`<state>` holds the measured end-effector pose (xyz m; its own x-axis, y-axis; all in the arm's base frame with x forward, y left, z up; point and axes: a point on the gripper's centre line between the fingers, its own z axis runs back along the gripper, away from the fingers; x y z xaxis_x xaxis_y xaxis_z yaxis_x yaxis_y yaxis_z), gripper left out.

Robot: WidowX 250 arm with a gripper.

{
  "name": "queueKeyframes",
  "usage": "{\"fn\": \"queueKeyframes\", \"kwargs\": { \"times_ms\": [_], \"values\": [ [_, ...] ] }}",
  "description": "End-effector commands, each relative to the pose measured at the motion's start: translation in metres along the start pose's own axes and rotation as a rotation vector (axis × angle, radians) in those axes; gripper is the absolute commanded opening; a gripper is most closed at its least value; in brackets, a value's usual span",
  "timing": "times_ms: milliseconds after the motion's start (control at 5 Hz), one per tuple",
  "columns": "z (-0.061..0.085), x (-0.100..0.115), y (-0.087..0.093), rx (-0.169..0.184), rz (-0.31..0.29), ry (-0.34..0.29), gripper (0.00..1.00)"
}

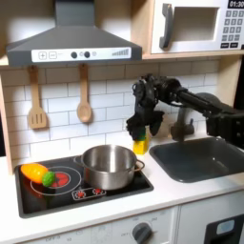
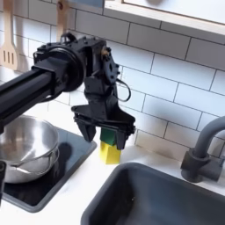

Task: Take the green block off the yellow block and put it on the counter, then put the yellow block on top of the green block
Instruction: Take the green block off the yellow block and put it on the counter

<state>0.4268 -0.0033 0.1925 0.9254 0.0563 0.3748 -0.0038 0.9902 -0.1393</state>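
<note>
A: Second exterior view showed it best. The gripper (image 2: 106, 134) hung down at a tilt from the arm (image 2: 35, 81), which reached in from the second exterior view's left. Its fingers (image 2: 89, 128) were spread on either side of the green block (image 2: 107, 134), with a clear gap beside the left one; they weren't pinching it.

B: And the yellow block (image 2: 109, 153)?

A: Right under the green one, below the fingertips, standing on the counter (image 2: 83, 189) between the stovetop (image 2: 48, 180) and the sink (image 2: 167, 198).

B: Any writing?

A: Only digits on the microwave (image 1: 195, 26) display in the first exterior view, reading 01:30. That view had the gripper (image 1: 142, 124) above the yellow block (image 1: 140, 146), with the pot (image 1: 108, 164) beside it, toward the first exterior view's left.
</note>
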Motion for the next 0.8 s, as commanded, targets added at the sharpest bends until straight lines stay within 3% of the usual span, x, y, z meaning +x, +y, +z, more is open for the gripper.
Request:
{"fn": "queueKeyframes", "kwargs": {
  "times_ms": [0,400,600],
  "values": [
    [-0.0168,0.0118,-0.0005,-0.019,0.008,0.025,1.00],
    [-0.0204,0.0141,0.0020,-0.014,0.008,0.029,1.00],
    [-0.0205,0.0126,0.0029,-0.015,0.003,0.027,0.00]
  ]
}}
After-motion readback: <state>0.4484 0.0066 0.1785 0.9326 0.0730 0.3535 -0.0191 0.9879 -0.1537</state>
